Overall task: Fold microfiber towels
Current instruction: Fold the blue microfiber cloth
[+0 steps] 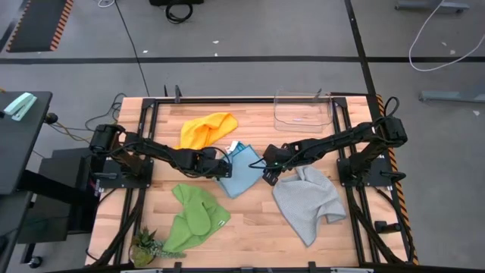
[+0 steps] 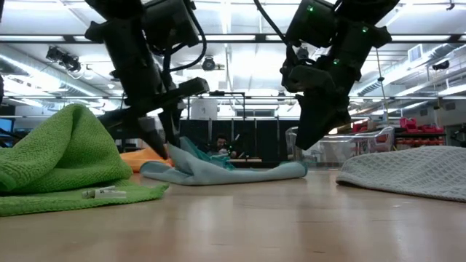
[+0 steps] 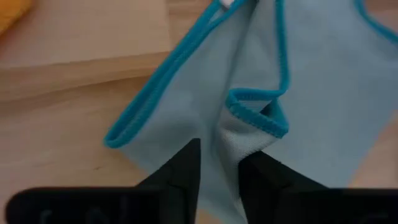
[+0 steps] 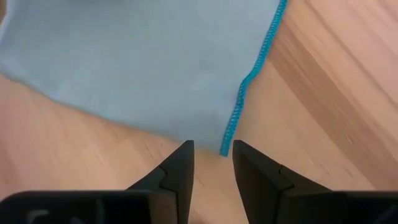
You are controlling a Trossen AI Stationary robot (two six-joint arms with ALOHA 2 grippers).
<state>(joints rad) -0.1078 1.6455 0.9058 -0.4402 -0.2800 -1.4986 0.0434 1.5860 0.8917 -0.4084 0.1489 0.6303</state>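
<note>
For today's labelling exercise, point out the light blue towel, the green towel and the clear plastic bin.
light blue towel (image 1: 241, 176): high view, on its flat middle.
green towel (image 1: 193, 216): high view, on its bunched centre.
clear plastic bin (image 1: 302, 121): high view, on its transparent floor.

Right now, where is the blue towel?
In the high view the light blue towel lies mid-table between both grippers, with the yellow-orange towel behind it, the green towel in front and the grey towel to its right.

Light blue towel (image 1: 241, 173), teal-stitched edge; wooden table (image 1: 250, 227)
</note>
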